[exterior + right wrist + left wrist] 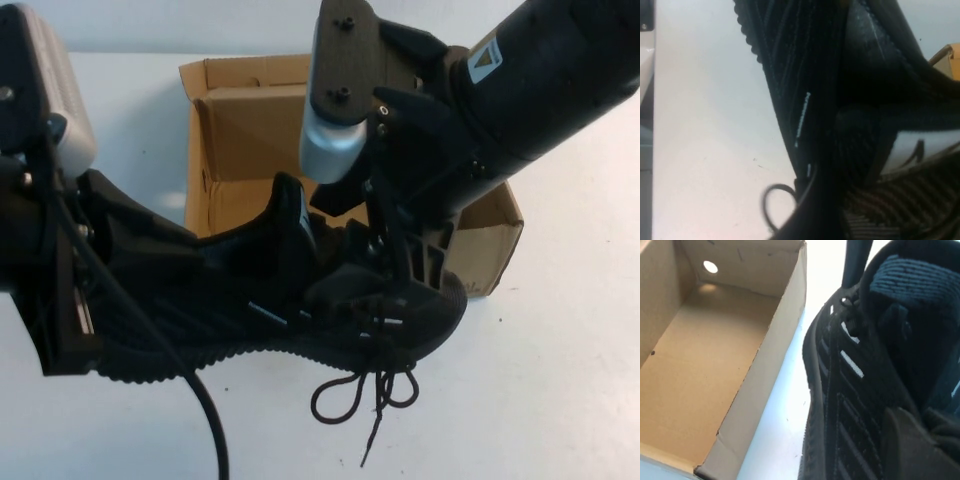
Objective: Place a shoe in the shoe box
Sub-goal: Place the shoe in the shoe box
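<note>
Black shoe [270, 300] — clamped by left gripper [110, 260] jaws — beside shoe box [240, 130].

Bright, even light washes my table [560, 400] near white. My shoe [300, 310] reads as 1 dark mass; the right wrist view is soft and blurred.

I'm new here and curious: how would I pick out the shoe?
Start at the brown cardboard shoe box lying open on the white table. In front of it, between the left claw and right claw, is the shoe: black knit, ribbed sole, dangling laces.
</note>
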